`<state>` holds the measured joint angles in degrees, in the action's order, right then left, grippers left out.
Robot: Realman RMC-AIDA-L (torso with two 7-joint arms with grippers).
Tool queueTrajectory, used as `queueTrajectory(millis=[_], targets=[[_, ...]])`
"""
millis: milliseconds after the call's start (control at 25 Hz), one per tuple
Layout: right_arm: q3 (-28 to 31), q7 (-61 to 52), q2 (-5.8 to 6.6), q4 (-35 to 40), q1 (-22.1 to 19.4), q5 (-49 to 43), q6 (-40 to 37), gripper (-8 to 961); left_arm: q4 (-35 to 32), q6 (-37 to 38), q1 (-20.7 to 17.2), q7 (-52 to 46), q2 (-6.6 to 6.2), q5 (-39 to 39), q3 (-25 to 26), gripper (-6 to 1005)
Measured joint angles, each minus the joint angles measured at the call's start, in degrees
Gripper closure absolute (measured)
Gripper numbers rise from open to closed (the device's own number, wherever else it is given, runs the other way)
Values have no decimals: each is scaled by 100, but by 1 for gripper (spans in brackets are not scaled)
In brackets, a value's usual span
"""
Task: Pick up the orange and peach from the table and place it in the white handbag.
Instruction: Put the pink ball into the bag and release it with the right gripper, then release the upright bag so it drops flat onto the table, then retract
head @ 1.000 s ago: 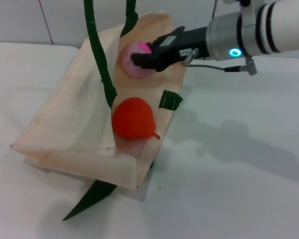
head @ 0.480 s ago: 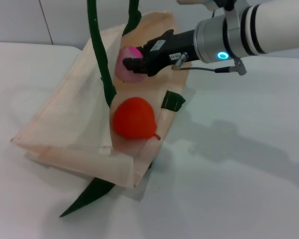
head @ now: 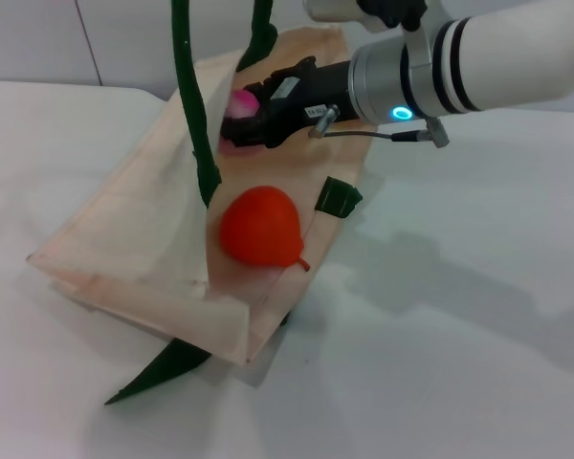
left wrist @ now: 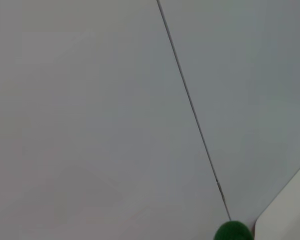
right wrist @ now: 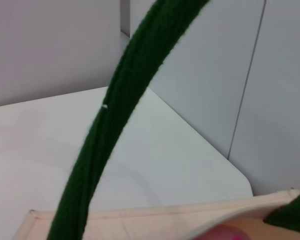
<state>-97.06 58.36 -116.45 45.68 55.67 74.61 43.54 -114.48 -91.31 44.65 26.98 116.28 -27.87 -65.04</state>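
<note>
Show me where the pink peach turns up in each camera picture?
Head view: the peach sits near the top centre, inside the bag, mostly hidden behind the right gripper and a green handle.
Left wrist view: not in it; only wall and a bit of green.
Right wrist view: a pink sliver at the bottom edge, probably the peach.
Shared landmark: the green handle.

The white table (head: 478, 363) bears the white handbag (head: 124, 239), lying flat.
</note>
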Motion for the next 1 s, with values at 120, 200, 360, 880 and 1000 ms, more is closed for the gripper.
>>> queueTrajectory(millis=[120, 200, 360, 880, 1000], targets=[[-3, -25, 4, -67, 5, 25, -19, 443, -5, 0, -9, 0, 0, 0, 0, 790], [28, -35, 13, -137, 0, 29, -23, 364, -15, 0, -29, 0, 0, 4, 0, 789], [131, -58, 36, -229, -19, 28, 7, 258, -25, 0, -61, 0, 0, 34, 19, 787], [1445, -1101, 92, 307, -546, -2041, 845, 216, -115, 69, -351, 15, -14, 42, 213, 782], [1854, -1107, 95, 462, -718, -2250, 1004, 217, -117, 234, -426, 24, -7, 14, 215, 781]])
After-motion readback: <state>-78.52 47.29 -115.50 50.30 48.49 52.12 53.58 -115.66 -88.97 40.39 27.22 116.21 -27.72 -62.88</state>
